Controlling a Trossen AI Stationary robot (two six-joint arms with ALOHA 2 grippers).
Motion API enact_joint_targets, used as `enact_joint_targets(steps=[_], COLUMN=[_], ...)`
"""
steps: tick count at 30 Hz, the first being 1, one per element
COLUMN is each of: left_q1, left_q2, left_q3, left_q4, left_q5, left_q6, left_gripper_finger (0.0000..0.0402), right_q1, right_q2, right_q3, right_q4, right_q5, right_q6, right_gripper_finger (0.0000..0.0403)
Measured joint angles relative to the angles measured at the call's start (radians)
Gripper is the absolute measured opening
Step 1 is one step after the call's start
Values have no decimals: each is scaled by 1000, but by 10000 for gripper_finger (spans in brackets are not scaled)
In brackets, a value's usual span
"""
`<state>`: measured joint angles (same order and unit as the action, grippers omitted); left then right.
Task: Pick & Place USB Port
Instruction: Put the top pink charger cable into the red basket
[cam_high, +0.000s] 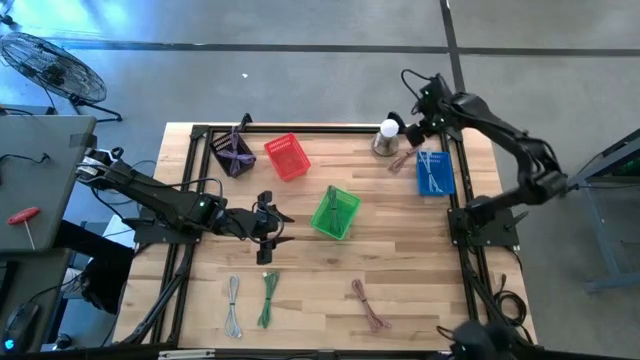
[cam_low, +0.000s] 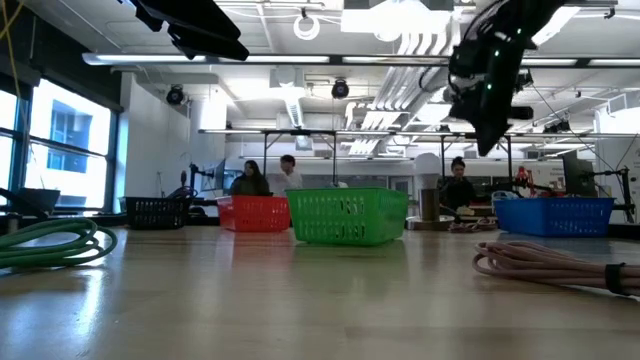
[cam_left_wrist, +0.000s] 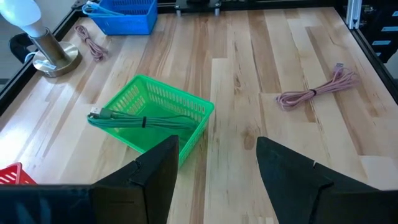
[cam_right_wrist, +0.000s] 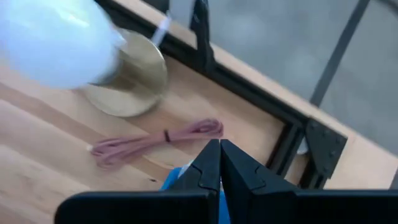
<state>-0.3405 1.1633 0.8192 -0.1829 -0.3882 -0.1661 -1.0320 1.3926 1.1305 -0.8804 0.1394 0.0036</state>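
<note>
The bench (cam_high: 400, 260) fills the middle of the high view, with four baskets across its upper half. From left to right these are a black basket (cam_high: 233, 155), a red basket (cam_high: 286, 157), a green basket (cam_high: 335, 212) at centre and a blue basket (cam_high: 433, 172) at upper right. A lamp (cam_high: 387, 138) stands just left of the blue basket.

Cables already sorted, as far as can be judged: a green cable (cam_left_wrist: 143, 120) lies across the green basket, and a cable shows in the blue basket and in the black one.

Cables left on the bench: a grey cable (cam_high: 234, 303), a second green cable (cam_high: 267, 297) and a pink cable (cam_high: 370, 304) along the lower edge, plus a pink cable by the lamp (cam_right_wrist: 155, 142). The task therefore appears roughly half done.

The left hand (cam_left_wrist: 214, 168) hovers left of the green basket, fingers half open and holding nothing. The right hand (cam_right_wrist: 219, 163) hangs beside the lamp at upper right, fingers pressed together with nothing between them.
</note>
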Motion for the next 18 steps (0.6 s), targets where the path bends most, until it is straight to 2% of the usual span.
enact_joint_targets(steps=[6,18], left_q1=[0,0], left_q2=[0,0], left_q3=[0,0], left_q4=[0,1], left_q5=[0,-14], left_q6=[1,4], left_gripper_finger=[211,211], right_q1=[-17,-82], right_q2=[94,105], right_q3=[0,0], right_q4=[36,101], right_q5=[16,-18], right_q6=[7,57], right_gripper_finger=[1,0])
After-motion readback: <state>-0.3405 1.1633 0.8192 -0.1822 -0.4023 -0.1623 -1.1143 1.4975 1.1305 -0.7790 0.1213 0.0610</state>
